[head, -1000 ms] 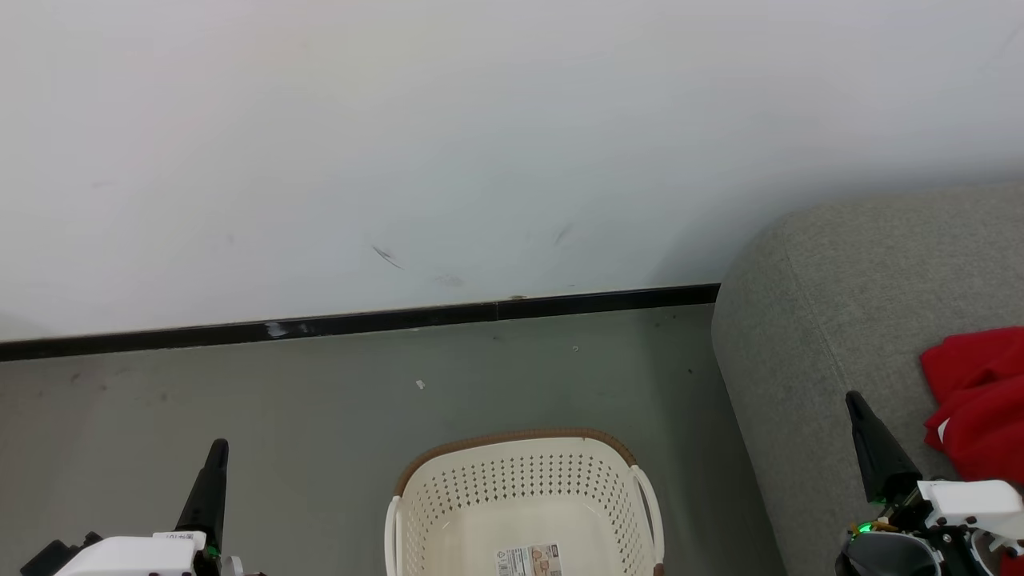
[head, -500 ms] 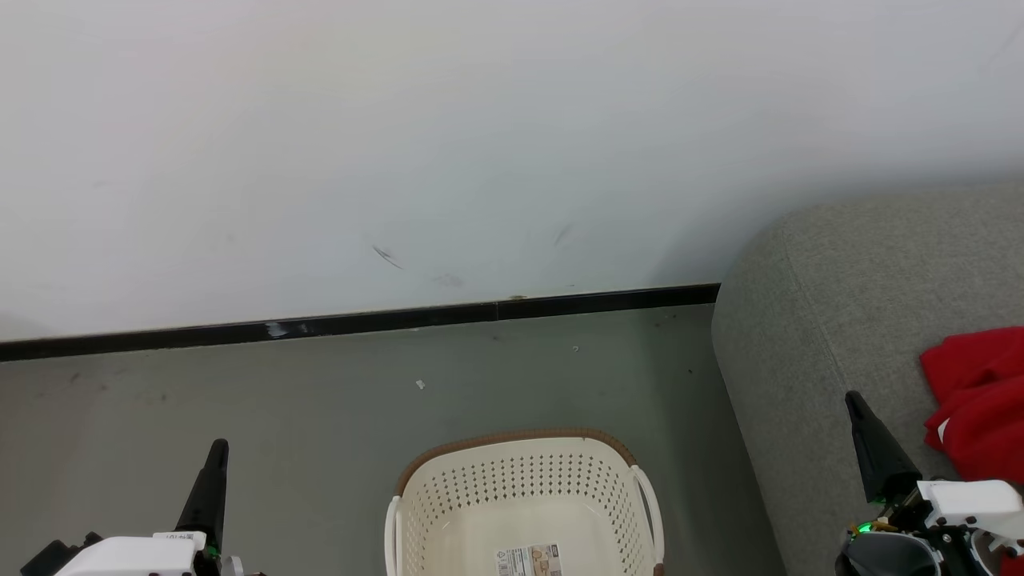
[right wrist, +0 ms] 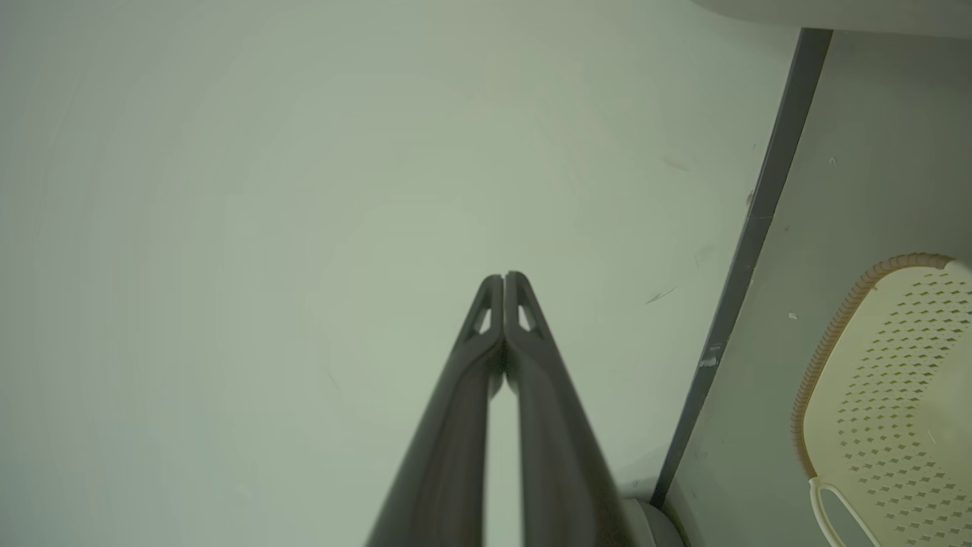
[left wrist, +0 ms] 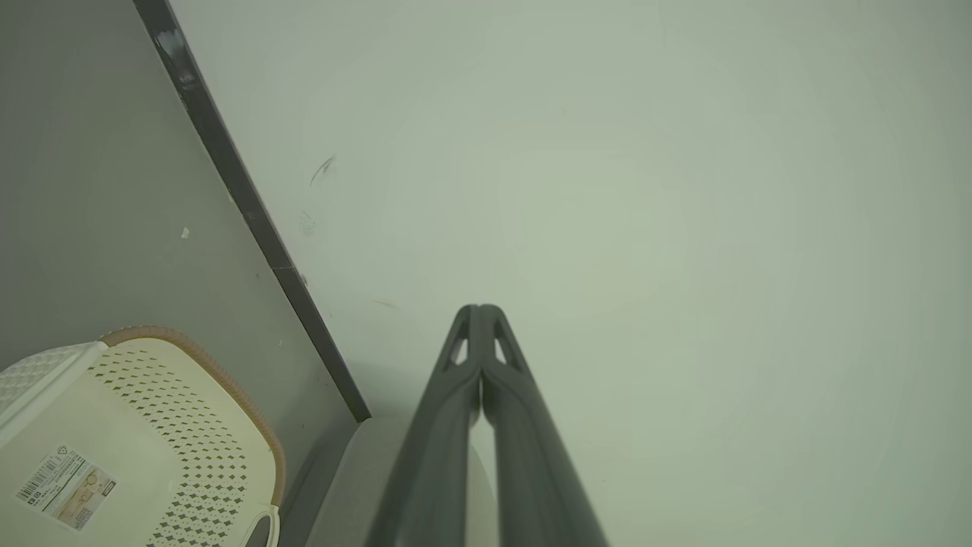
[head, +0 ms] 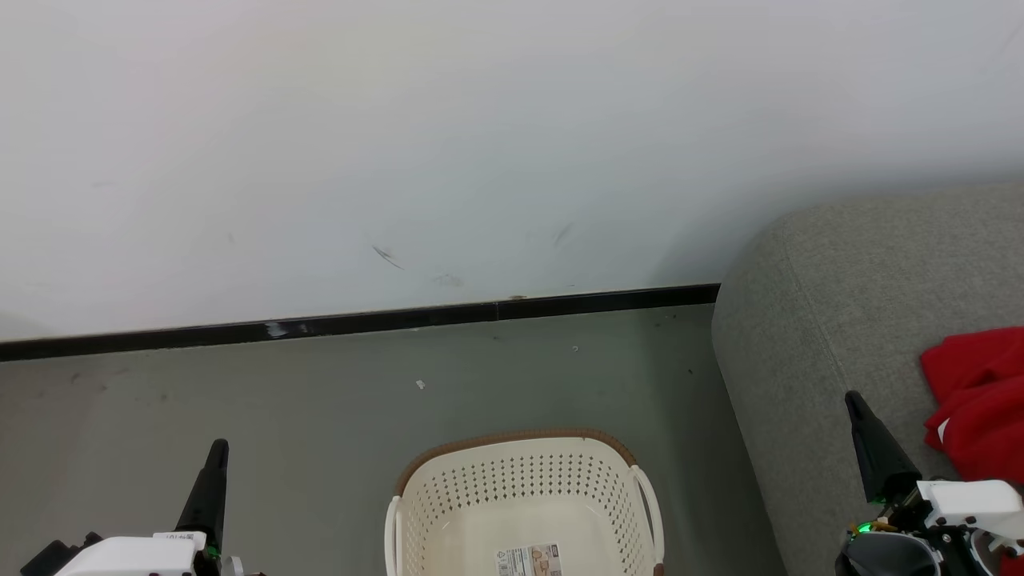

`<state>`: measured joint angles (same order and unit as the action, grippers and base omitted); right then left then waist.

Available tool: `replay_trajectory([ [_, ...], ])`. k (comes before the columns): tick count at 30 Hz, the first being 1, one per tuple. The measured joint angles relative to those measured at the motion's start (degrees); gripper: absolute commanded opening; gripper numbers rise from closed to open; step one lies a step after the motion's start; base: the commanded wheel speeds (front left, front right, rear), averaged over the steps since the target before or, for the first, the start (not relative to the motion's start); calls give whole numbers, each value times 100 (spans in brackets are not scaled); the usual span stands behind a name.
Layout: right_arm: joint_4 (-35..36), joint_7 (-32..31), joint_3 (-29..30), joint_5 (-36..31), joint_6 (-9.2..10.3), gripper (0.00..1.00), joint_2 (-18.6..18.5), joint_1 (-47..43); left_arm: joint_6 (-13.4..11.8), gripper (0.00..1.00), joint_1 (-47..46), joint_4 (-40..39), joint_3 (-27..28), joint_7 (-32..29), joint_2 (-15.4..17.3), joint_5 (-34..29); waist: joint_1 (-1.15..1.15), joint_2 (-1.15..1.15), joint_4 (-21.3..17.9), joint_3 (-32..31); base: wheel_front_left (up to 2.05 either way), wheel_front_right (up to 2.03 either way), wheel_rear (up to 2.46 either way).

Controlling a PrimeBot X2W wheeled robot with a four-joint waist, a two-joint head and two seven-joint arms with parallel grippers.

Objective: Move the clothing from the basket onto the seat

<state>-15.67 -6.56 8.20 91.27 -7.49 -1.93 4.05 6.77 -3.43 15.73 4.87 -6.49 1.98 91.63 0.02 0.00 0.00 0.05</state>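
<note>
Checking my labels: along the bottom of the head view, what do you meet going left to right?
Left pincer → cream perforated laundry basket → right pincer → red clothing.

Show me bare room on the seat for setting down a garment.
The seat is bare from its rounded corner toward the wall, left of the clothing. The floor between baseboard and basket is bare too. Crowded: the seat's right side, where the clothing lies near the right pincer.

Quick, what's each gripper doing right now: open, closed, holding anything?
Left gripper: closed, fingers pressed together, holding nothing.
Right gripper: closed, fingers pressed together, holding nothing.
</note>
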Motion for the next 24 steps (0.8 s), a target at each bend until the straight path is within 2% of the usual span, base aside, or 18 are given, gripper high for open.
replay_trajectory([
  [24,0,0,-4,0,0,0,0,0,1,0,0,1,-1,0,0,8,0,0,0,0,0,0,0],
])
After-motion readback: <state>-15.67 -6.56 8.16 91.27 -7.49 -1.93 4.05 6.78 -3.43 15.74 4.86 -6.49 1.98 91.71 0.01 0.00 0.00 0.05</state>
